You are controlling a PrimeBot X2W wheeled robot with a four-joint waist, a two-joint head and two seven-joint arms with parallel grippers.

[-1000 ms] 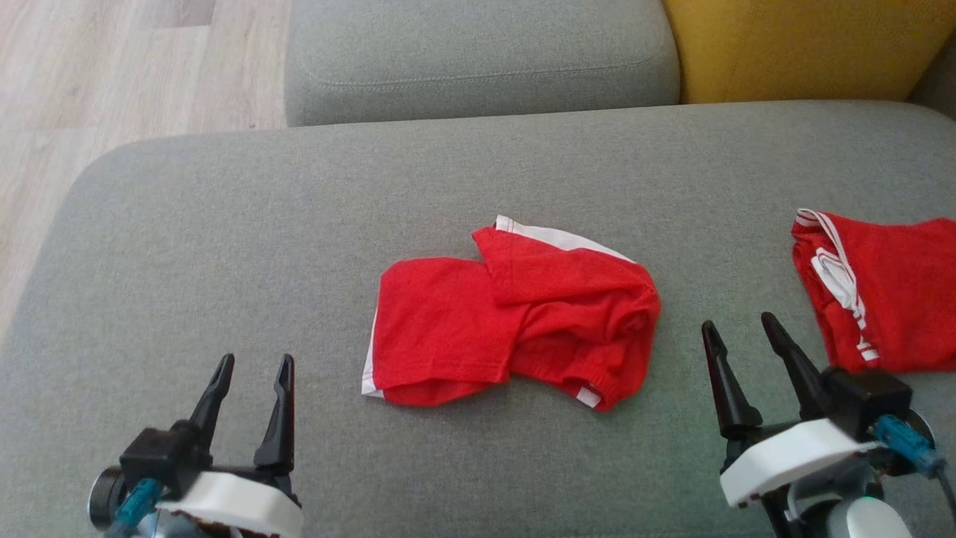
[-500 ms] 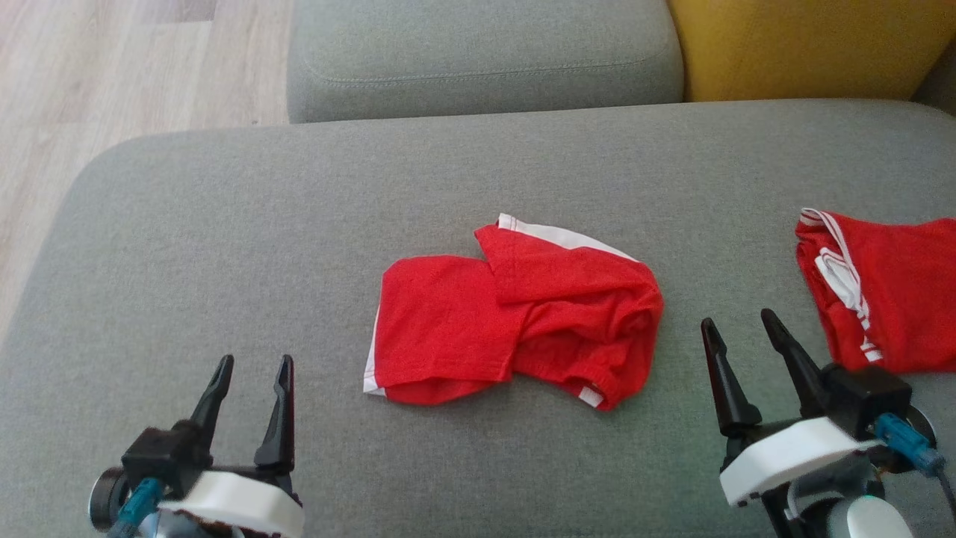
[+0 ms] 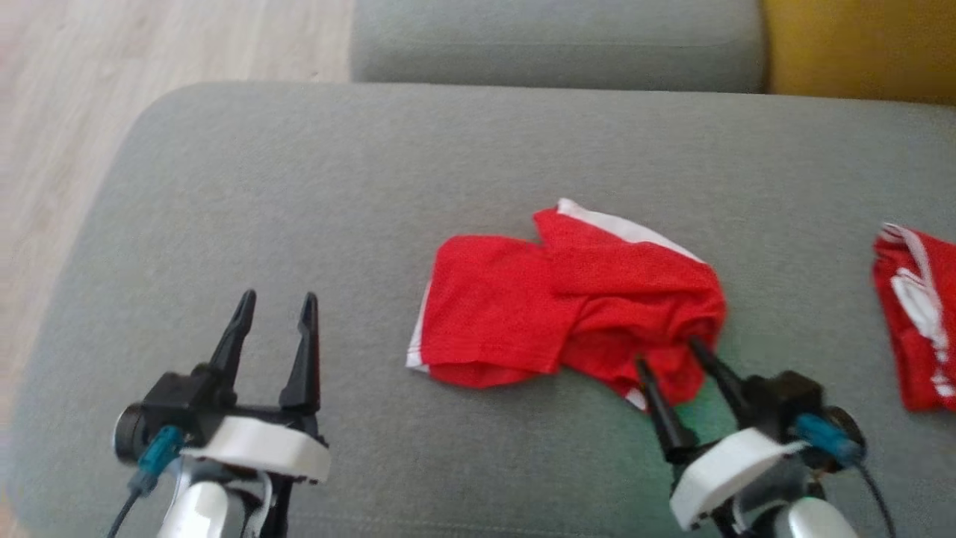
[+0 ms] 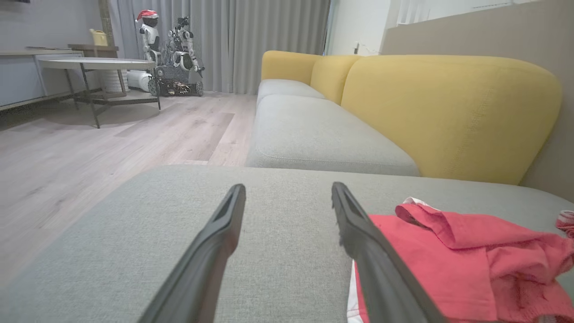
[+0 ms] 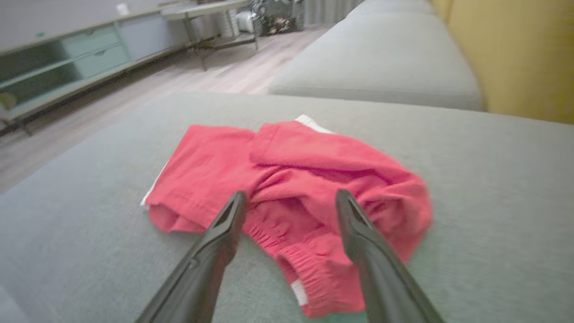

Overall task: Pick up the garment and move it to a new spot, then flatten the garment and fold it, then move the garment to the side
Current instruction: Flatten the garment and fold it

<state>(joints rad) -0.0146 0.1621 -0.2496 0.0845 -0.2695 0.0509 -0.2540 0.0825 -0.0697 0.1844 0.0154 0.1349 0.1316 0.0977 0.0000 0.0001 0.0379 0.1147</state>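
Red garment (image 3: 567,306) with white trim lies crumpled near the middle of the grey sofa cushion (image 3: 299,187), its left half fairly flat and its right half bunched, with a ribbed hem (image 5: 309,273) turned toward the cushion's near edge. My right gripper (image 3: 666,353) stands wide open at that hem, its jaws set either side of the bunched cloth, with nothing in its hold. The head view is blurred, so the tips may be touching the fabric or sitting just above it. My left gripper (image 3: 278,297), equally wide open and empty, hovers over bare cushion toward the near left corner, well apart from the garment. A second red piece (image 3: 919,314) with white stripes lies at the cushion's right edge. Beyond the far edge are another grey seat (image 3: 553,45), a yellow backrest (image 3: 859,45) and pale wood floor (image 3: 149,45).
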